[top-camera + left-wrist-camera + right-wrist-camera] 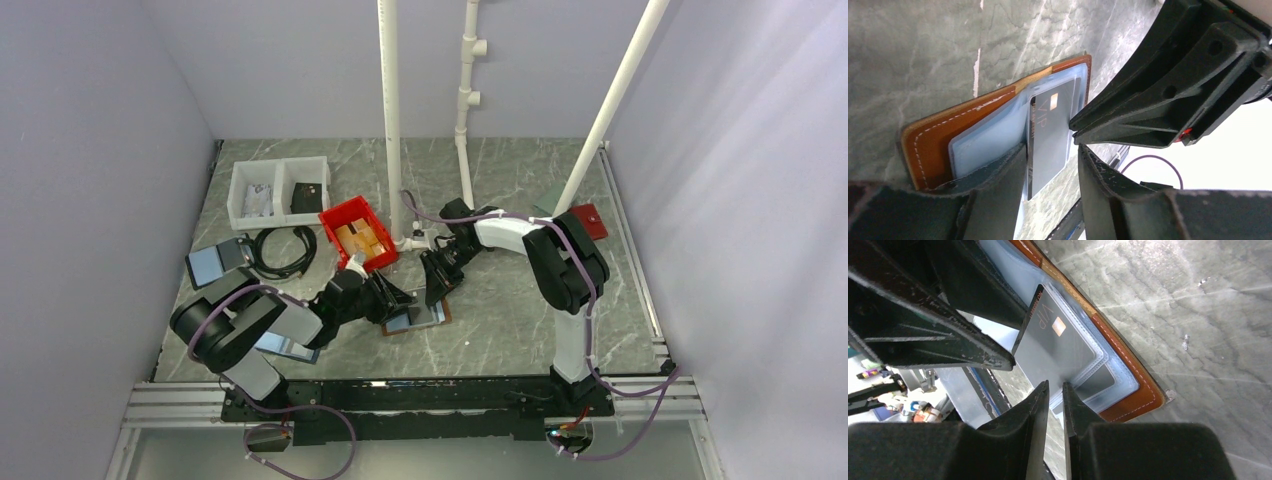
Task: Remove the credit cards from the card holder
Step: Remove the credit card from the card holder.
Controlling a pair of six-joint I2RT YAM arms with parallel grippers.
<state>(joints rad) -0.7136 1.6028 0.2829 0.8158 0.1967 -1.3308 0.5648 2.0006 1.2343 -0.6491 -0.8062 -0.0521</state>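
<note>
The brown card holder (425, 318) lies open on the marble table, its pale blue plastic sleeves facing up (933, 140) (1128, 385). A grey VIP credit card (1050, 135) (1058, 347) sticks partly out of a sleeve and is tilted up. My left gripper (400, 298) (1053, 150) is open. The card stands in the gap between its fingers, its dark edge against one finger. My right gripper (437, 290) (1055, 386) is closed to a thin slit on the sleeve edge beside the card's corner. Its tips also show in the left wrist view (1073, 131).
A red bin (358, 232) with tan items and a white two-part tray (278, 190) stand at the back left, with a black cable coil (285, 250) beside them. Two blue-edged folders (215, 262) (290, 345) lie near the left arm. White pipes (392, 120) rise behind.
</note>
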